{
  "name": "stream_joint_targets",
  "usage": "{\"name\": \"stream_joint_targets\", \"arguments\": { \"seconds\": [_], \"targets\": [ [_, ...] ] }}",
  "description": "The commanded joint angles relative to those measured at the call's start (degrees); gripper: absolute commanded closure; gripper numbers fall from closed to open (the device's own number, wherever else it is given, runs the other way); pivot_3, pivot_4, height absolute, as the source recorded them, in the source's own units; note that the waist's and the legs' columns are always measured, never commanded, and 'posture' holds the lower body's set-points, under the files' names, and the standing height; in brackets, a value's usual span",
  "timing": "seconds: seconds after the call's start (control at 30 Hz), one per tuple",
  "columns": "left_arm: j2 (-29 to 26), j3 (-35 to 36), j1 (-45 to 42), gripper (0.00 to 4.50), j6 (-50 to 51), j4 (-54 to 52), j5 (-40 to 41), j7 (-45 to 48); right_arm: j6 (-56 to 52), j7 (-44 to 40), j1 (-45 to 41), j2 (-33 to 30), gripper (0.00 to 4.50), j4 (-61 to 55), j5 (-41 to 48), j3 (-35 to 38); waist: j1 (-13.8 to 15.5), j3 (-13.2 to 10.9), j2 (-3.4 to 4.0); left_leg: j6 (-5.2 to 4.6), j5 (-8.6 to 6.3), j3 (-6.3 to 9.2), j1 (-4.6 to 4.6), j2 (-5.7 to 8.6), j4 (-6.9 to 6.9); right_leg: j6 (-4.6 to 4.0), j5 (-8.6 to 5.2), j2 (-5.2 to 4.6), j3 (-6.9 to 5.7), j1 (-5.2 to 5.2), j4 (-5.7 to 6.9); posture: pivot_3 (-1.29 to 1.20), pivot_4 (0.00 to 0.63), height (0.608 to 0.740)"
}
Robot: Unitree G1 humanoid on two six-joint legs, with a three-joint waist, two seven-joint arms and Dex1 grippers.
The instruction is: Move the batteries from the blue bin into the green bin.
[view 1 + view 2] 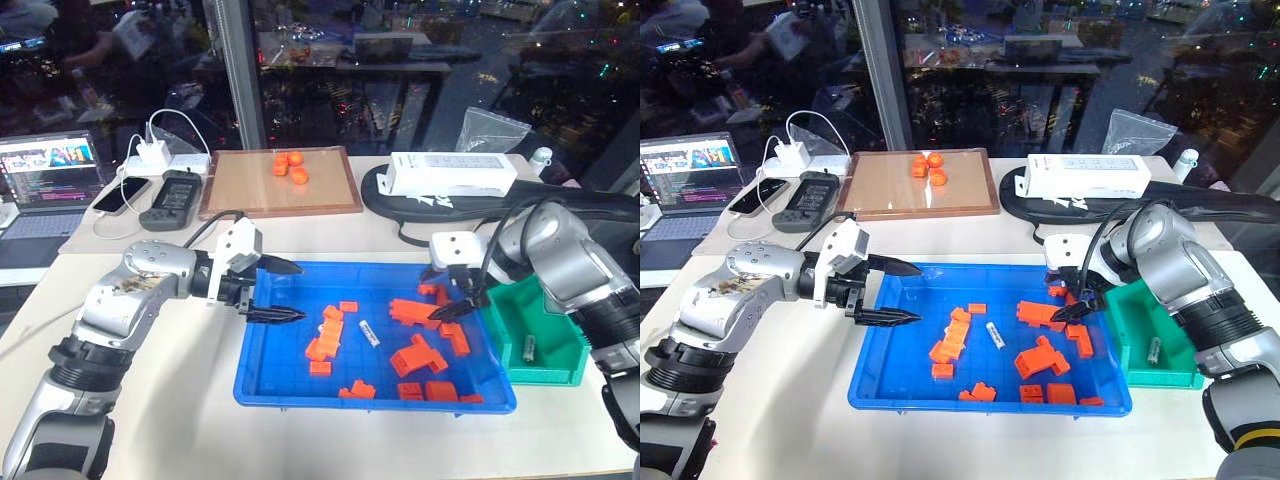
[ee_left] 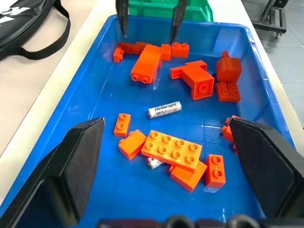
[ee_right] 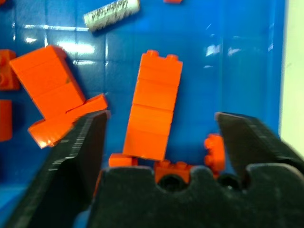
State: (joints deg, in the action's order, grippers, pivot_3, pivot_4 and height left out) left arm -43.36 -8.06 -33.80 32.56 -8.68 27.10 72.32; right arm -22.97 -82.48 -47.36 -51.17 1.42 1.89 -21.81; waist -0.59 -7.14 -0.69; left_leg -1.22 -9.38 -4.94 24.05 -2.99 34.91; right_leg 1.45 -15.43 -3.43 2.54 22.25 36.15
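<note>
The blue bin (image 1: 262,345) sits in the middle of the table and holds several orange bricks (image 1: 418,355). A silvery battery (image 1: 369,333) lies loose near its centre, and the left wrist view shows another battery (image 2: 153,163) half hidden under bricks. The green bin (image 1: 560,372) stands against the blue bin's right side with a battery (image 1: 529,348) lying in it. My left gripper (image 1: 300,291) hovers open over the blue bin's left edge, holding nothing. Above the bricks at the blue bin's right end, beside the green bin, my right gripper (image 1: 458,305) is open and empty.
Behind the blue bin lies a wood-framed tray (image 1: 230,190) with orange pieces (image 1: 290,166). A white box (image 1: 450,173) rests on a black bag (image 1: 560,203) at the back right. A laptop (image 1: 45,185), phones (image 1: 122,194) and a charger (image 1: 152,155) are at the back left.
</note>
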Motion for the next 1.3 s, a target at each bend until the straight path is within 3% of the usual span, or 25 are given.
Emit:
{"name": "stream_joint_targets", "arguments": {
  "seconds": [0.03,0.27,0.5,0.6,0.93,1.13,1.3],
  "targets": [
    [0.13,0.48,-0.98,0.0,-1.18,-0.6,-0.2,0.24,-10.38,3.54,2.72,3.61,0.02,-9.38,4.5,2.56,0.01,0.0,0.0,0.0,0.0,0.01,0.0,0.0,0.01,0.0,0.0,0.0,-0.01,-0.01,0.0,0.0,0.15,0.74],
    [-0.2,0.55,-0.75,0.0,-1.24,-0.62,-0.39,0.75,-20.89,14.38,8.68,11.68,0.02,-12.35,2.01,-1.89,0.52,0.01,-0.01,0.0,0.0,0.02,0.03,0.01,0.09,0.0,0.0,-0.02,-0.04,-0.03,0.02,0.0,0.15,0.74],
    [-0.44,0.68,-0.95,0.0,-1.21,-0.38,-0.59,1.18,-22.82,19.11,10.08,13.07,0.02,-10.16,-0.24,-4.73,0.52,0.01,-0.01,0.0,0.0,0.01,0.04,0.02,0.09,0.0,0.0,-0.02,-0.03,-0.01,0.02,0.0,0.15,0.74],
    [-0.43,0.69,-0.92,0.0,-1.19,-0.39,-0.68,1.32,-22.65,19.31,10.63,12.2,0.69,-9.62,-0.89,-5.59,0.53,0.01,-0.01,0.0,0.0,0.0,0.04,0.02,0.09,0.01,0.0,-0.02,-0.04,-0.01,0.01,0.0,0.15,0.74],
    [-0.2,0.37,-1.11,0.0,-1.55,0.01,-0.92,1.65,-22.73,17.51,11.97,8.61,4.16,-14.31,0.72,-4.82,0.44,0.01,-0.02,0.0,0.0,0.03,0.03,0.02,0.07,0.01,-0.01,-0.01,-0.05,-0.02,0.01,0.0,0.15,0.74],
    [0.24,-0.17,-1.67,0.0,-1.57,0.48,-1.52,1.86,-32.48,17.24,7.97,9.09,4.25,-21.67,9.54,4.63,0.44,0.01,-0.03,0.0,0.0,0.03,0.06,0.02,0.07,0.01,0.0,-0.01,-0.04,0.01,0.01,0.0,0.15,0.74],
    [2.34,0.79,-3.1,0.0,-0.63,1.19,0.67,1.86,-35.07,17.84,8.13,-1.21,4.25,-21.85,10.9,14.12,1.46,0.02,-0.05,0.0,0.0,0.05,0.12,0.03,0.09,0.01,-0.01,-0.06,-0.12,0.0,-0.06,0.0,0.15,0.74]
  ]
}}
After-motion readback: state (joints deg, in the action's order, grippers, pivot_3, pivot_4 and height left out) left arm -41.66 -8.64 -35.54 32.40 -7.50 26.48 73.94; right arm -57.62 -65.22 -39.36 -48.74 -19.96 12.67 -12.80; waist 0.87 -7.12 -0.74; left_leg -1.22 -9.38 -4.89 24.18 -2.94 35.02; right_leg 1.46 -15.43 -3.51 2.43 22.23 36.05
